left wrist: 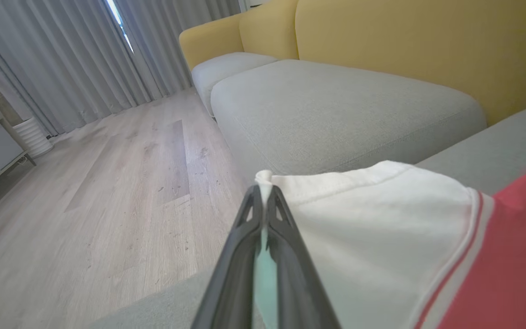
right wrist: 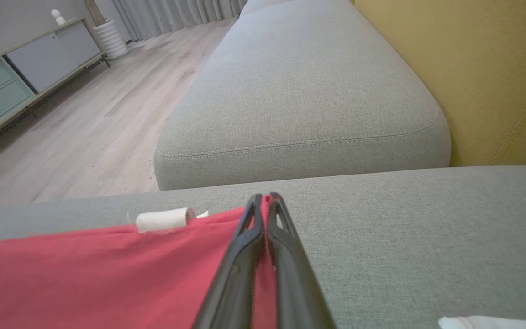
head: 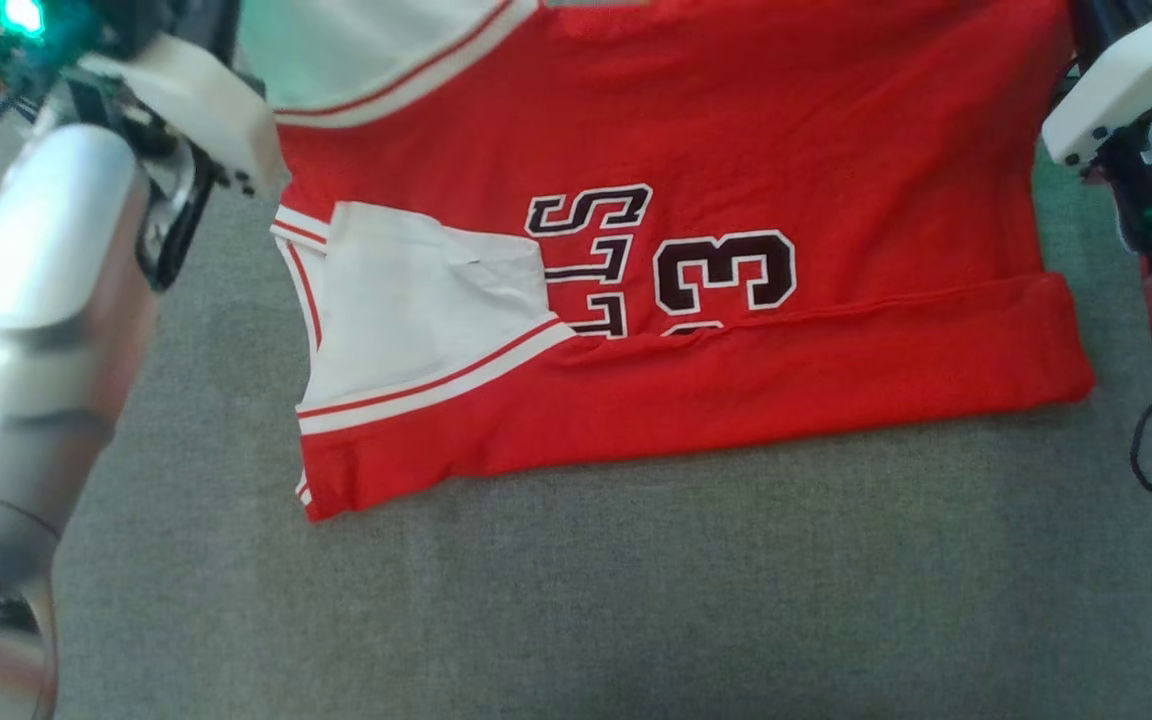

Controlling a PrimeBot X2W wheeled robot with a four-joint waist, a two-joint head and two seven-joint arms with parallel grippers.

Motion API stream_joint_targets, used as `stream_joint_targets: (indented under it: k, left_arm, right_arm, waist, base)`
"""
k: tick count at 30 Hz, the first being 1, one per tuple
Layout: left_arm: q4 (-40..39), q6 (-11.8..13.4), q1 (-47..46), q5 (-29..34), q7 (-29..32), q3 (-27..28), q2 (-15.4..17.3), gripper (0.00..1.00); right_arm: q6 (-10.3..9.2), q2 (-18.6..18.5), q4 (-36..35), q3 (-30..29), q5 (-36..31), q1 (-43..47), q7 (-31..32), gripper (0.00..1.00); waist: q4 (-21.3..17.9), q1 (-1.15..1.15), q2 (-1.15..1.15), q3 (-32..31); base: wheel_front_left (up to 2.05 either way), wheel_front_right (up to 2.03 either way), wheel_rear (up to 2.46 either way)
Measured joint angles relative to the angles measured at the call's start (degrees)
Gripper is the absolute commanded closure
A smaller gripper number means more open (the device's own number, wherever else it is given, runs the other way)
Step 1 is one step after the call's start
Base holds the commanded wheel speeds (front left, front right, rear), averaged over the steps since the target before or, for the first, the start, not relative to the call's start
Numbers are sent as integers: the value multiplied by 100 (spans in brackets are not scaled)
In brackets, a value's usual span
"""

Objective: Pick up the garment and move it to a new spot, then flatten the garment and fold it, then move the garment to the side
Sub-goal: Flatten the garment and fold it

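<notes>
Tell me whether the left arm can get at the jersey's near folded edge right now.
Probably not yet: the left end effector is shut on the jersey at its white corner, so it must let go first. Otherwise the way looks free.

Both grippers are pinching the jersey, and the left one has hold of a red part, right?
Not quite: the left gripper pinches a white part of the jersey, as the left wrist view shows. The right gripper pinches it too.
</notes>
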State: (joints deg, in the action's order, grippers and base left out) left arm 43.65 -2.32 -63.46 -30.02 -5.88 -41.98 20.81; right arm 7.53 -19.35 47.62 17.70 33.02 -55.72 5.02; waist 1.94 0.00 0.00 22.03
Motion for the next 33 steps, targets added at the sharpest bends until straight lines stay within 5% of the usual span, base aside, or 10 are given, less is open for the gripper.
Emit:
stream_joint_targets:
  k: [7, 12, 23, 33]
  left_arm:
    - [7, -287, 343, 101, -183, -342, 79, 100]
    - [-754, -419, 1277, -97, -43, -578, 580, 100]
    - [-2323, -481, 2418, -775, 1261, -1073, 1417, 100]
    - [-3140, -483, 2779, -1379, 2368, -1389, 1857, 100]
  right_arm:
    - [0, -209, -278, 393, 677, 475, 89, 100]
    - [0, -710, -687, 803, 1499, 1296, 497, 100]
    - [0, -1304, -1295, 1363, 2259, 2103, 1241, 100]
    - [0, -1550, -1457, 1681, 2508, 2406, 1845, 100]
  waist:
    - [68, 0, 0, -293]
    - [143, -1, 0, -729]
    - [256, -2, 0, -1266]
    - [258, -1, 0, -1371]
  base:
    - [0, 0, 0]
    - [0, 0, 0]
    - [0, 0, 0]
    - [0, 0, 0]
